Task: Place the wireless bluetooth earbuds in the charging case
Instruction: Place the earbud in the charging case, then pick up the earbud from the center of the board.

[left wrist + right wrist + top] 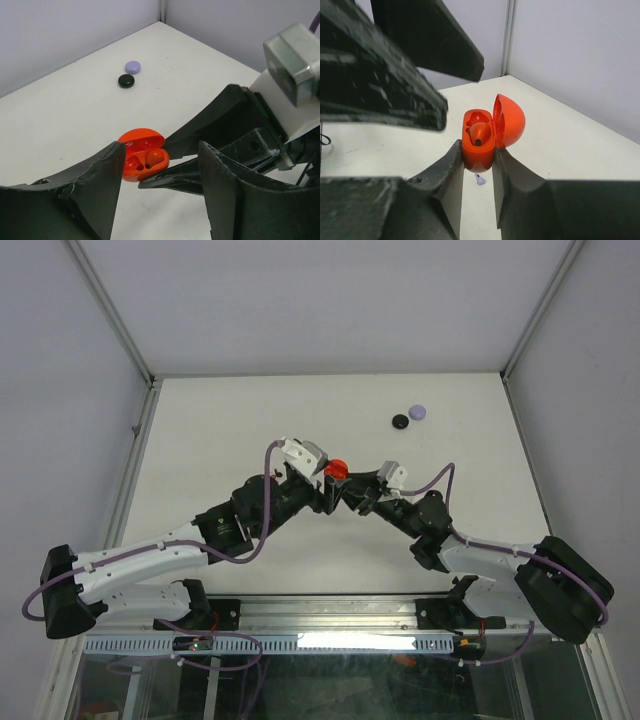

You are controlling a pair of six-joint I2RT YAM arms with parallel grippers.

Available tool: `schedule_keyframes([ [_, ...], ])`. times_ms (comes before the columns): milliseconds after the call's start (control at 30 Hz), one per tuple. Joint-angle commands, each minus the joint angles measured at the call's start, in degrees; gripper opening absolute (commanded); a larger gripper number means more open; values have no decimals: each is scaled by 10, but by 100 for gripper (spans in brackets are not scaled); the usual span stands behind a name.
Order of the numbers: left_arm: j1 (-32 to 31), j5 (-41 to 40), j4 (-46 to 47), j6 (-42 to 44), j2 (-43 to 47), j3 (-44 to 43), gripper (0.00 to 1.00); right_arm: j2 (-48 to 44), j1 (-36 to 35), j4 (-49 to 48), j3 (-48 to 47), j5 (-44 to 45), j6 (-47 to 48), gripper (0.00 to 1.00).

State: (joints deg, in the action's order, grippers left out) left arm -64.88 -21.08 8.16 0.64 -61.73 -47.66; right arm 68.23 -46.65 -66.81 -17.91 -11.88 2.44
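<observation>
Right wrist view: your right jaws clamp the open charging case (479, 152), with only one red earbud (480, 134) apparently seated. Your left jaws stand parted and empty, and this pair isn't done yet.

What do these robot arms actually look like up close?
Each is a chain of white shells and chunky black joint housings; the left arm and right arm match. A purple cable loops along each. A small grey-and-white camera box sits at the wrist. The left tool and right tool each have two black wedge-shaped fingers with scuffed, rough edges.
</observation>
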Motion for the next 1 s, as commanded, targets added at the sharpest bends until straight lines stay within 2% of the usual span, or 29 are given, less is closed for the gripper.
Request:
schedule_keyframes([
  [0,-1,-3,-64,-86,28,-60,62,-19,-2,-29,2,15,2,0],
  [233,13,2,-127,-139,50,-83,64,-20,-3,-22,3,17,3,0],
  [333,39,-13,-163,-164,50,-89,63,-21,-2,-16,8,23,10,0],
  [567,201,38,-262,-254,11,-85,60,-29,-2,6,22,59,46,0],
  [733,266,43,-303,-277,-51,-89,60,-30,-2,14,30,73,68,0],
  [967,339,30,-311,-265,-167,-95,53,-20,-2,-3,46,81,68,0],
])
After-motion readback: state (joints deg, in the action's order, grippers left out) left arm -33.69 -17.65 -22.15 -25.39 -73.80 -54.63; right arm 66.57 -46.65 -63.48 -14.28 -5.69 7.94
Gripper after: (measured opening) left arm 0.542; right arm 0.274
